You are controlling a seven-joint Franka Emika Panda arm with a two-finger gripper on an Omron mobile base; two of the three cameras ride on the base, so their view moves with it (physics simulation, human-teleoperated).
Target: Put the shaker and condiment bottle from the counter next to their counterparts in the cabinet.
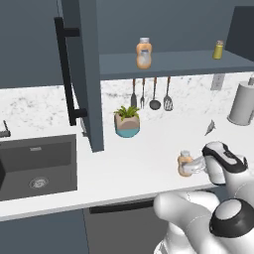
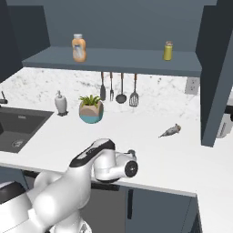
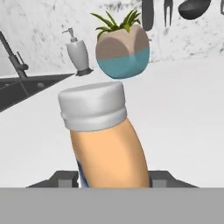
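Observation:
The condiment bottle [image 1: 184,164], orange with a pale cap, stands on the white counter [image 1: 139,163] near its front edge. My gripper [image 1: 192,166] reaches it from the right. In the hand view the bottle [image 3: 109,144] sits tilted between the two fingertips, and the gripper [image 3: 113,178] is shut on it. The small grey shaker [image 1: 211,127] [image 2: 170,131] lies on its side farther back on the counter. On the open cabinet shelf [image 1: 173,64] stand the counterparts: an orange bottle [image 1: 144,53] [image 2: 78,48] and a yellow-green shaker [image 1: 218,49] [image 2: 168,50].
The cabinet door [image 1: 84,74] hangs open to the left, over the counter. A potted plant [image 1: 127,120] stands behind the bottle, kitchen utensils [image 1: 151,94] hang on the wall, a soap dispenser [image 2: 60,103] is beside the sink [image 1: 37,166], and a grey canister [image 1: 243,104] is at the right.

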